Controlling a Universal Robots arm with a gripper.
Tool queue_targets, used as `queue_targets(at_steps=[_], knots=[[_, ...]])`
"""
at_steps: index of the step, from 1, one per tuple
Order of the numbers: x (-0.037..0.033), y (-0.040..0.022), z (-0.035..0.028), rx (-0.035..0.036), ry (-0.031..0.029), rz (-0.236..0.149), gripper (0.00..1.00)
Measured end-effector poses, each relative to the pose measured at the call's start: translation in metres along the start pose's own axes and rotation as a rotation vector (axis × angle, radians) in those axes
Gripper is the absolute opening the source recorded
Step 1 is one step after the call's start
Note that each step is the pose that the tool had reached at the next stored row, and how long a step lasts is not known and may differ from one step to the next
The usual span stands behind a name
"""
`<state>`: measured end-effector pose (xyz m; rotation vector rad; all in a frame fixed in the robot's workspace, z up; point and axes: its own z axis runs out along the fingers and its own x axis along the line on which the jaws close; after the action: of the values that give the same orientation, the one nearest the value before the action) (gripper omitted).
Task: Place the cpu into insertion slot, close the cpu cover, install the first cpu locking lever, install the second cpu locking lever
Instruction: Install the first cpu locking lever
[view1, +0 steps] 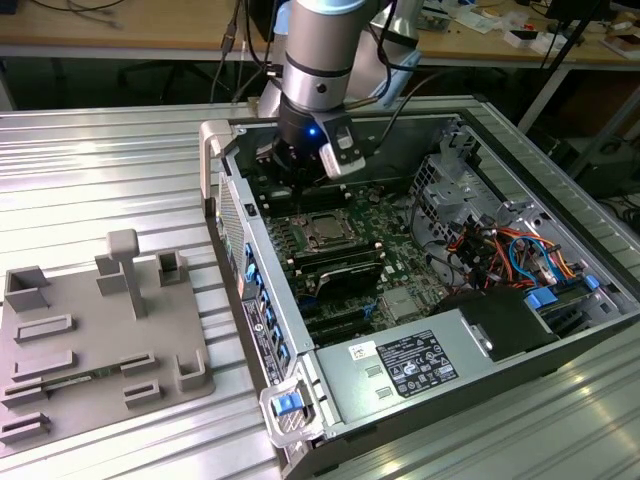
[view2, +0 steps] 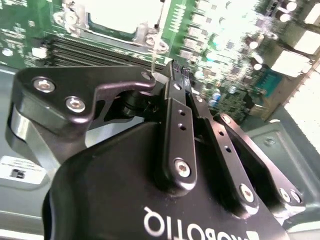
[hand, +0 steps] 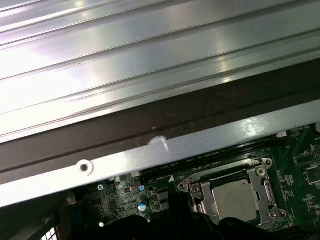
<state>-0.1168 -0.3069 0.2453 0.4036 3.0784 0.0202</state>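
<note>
The cpu (hand: 235, 199) lies flat in the insertion slot (view1: 325, 232) on the green board, its silvery-tan face up. The cpu cover (hand: 263, 181), a silver frame, lies down around it. In the second wrist view the slot's bright edge (view2: 125, 12) is just beyond my gripper (view2: 176, 70). Its black fingers (view2: 175, 115) meet at the tips, shut, with nothing seen between them. A thin silver wire lever (view2: 156, 47) rises right beside the fingertips. In the exterior view my gripper (view1: 300, 183) hangs inside the case, a little behind the slot.
The open computer case (view1: 225, 165) lies on a ribbed metal table. Black memory slots (view1: 335, 270), a drive cage with coloured cables (view1: 505, 250) and a power supply (view1: 415, 365) fill the case. A grey fixture plate (view1: 95, 340) sits at the exterior view's left.
</note>
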Motion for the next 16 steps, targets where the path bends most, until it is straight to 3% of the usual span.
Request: queue_targets(at_steps=[4, 6, 8, 10, 14, 16], knots=[[-0.0135, 0.0041, 0.0015, -0.0001, 0.0011, -0.008, 0.11], [-0.0148, 0.0044, 0.0017, -0.0007, 0.0014, -0.029, 0.11], [-0.0162, 0.0048, 0.0021, -0.0027, 0.0024, -0.084, 0.11], [-0.0185, 0.0055, 0.0028, -0.0037, 0.0029, -0.114, 0.11], [-0.0262, 0.0076, 0.0059, -0.0044, 0.0032, -0.133, 0.11], [-0.0264, 0.0076, 0.006, -0.0043, 0.0033, -0.134, 0.11]])
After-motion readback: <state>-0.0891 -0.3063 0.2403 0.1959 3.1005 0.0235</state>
